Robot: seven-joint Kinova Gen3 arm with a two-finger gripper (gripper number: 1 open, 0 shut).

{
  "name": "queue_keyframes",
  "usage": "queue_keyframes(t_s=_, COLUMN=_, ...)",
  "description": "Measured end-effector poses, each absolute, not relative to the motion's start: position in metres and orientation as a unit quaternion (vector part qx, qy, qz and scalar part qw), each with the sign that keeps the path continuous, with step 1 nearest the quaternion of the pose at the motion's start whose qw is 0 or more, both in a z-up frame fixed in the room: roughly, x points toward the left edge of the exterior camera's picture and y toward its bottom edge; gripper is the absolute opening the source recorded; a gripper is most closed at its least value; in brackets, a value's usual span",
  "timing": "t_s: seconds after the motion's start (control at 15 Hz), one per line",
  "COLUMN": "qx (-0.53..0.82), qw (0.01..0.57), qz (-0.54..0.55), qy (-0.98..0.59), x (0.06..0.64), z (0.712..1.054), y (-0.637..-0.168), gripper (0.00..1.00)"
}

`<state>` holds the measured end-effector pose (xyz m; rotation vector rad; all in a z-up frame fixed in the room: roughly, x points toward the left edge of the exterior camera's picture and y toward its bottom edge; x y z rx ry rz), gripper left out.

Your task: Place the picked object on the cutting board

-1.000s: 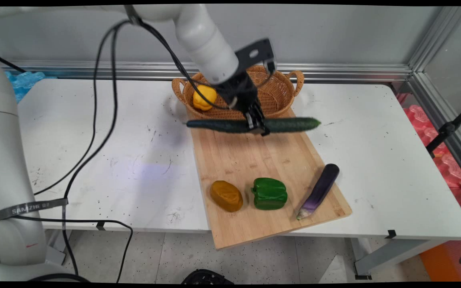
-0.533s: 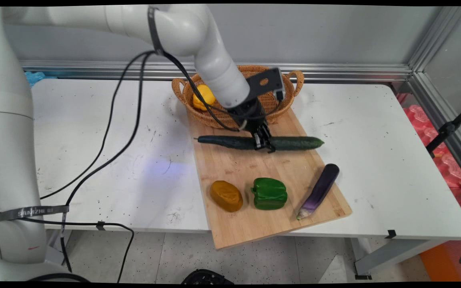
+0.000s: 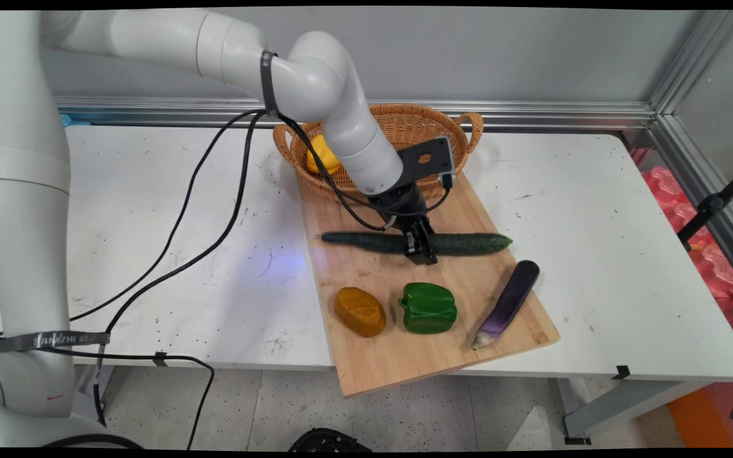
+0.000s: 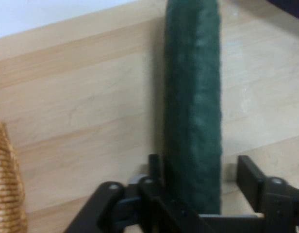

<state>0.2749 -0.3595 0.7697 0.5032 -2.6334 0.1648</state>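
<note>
Here we have the gripper (image 3: 422, 249) low over the wooden cutting board (image 3: 379, 356), jaws parted slightly wider than the cucumber (image 3: 468, 244) lying between them, wicker basket (image 3: 449, 137) just behind.

The long dark green cucumber (image 3: 468, 243) is crossed at its middle by the black two-finger gripper (image 3: 420, 249), so that stretch is hidden in the main view. In the hand view the same cucumber (image 4: 194, 111) runs off the top edge, and its near end sinks behind the gripper (image 4: 200, 182) linkage. The yellow pepper (image 3: 321, 152) in the round woven wicker basket (image 3: 462, 137) is covered only at its right edge by the white arm (stem side unseen). A sliver of basket (image 4: 6, 184) is cut by the hand view's left edge.
</note>
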Motion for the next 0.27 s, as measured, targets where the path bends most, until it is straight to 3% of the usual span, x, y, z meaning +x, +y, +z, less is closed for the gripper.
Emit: queue_keyframes(t_s=0.27, qx=0.173, qw=0.23, qz=0.061, qy=-0.956, x=0.2779, z=0.7711, y=-0.3586, gripper=1.0)
